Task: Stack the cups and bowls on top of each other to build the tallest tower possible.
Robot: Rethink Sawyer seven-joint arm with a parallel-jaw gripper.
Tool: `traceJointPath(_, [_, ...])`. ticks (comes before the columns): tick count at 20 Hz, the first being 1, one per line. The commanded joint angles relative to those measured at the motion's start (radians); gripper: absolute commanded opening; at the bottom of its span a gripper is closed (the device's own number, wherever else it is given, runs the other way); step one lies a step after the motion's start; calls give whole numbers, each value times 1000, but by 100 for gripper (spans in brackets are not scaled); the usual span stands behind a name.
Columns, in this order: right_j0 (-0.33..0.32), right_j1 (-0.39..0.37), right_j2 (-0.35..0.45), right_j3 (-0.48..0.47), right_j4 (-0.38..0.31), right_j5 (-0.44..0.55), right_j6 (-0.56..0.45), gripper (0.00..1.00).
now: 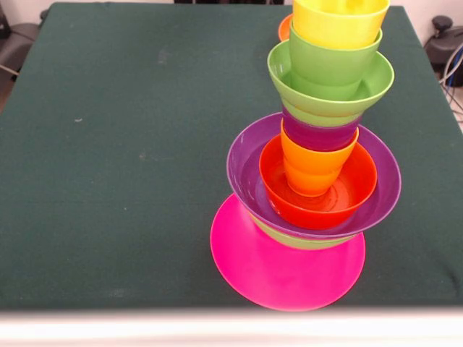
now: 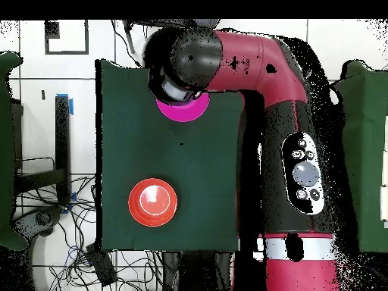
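Green table (image 1: 108,144): one tower (image 1: 318,166) (four cups), one separate orange-red bowl (image 2: 153,201).

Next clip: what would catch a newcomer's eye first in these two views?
In the front view, the tower dominates: a wide pink plate as base at the table's near edge, with purple, orange-red and green bowls and cups above it, up to a yellow cup on top. From overhead, the red and black arm covers the tower, and one orange-red bowl sits alone on the green cloth.
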State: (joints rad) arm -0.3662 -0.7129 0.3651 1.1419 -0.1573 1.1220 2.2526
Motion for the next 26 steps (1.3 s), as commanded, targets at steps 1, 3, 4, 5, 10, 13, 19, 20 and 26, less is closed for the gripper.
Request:
traceJointPath(1, [-15, 27, 29, 68, -31, 8, -136, 100])
traceJointPath(3, [-16, 19, 28, 66, -28, 23, -138, 100])
traceJointPath(4, [-17, 20, 29, 56, -28, 33, -139, 100])
traceJointPath(5, [-17, 17, 28, 50, -27, 42, -141, 100])
traceJointPath(10, [-10, 1, 24, -25, -32, 144, -142, 100])
traceJointPath(13, [0, -8, 22, -88, -43, 217, -144, 100])
traceJointPath(19, [20, -35, 22, -169, -58, 342, -136, 100])
traceJointPath(20, [20, -36, 24, -180, -59, 357, -138, 100])
traceJointPath(26, [24, -41, 31, -248, -70, 444, -145, 100])
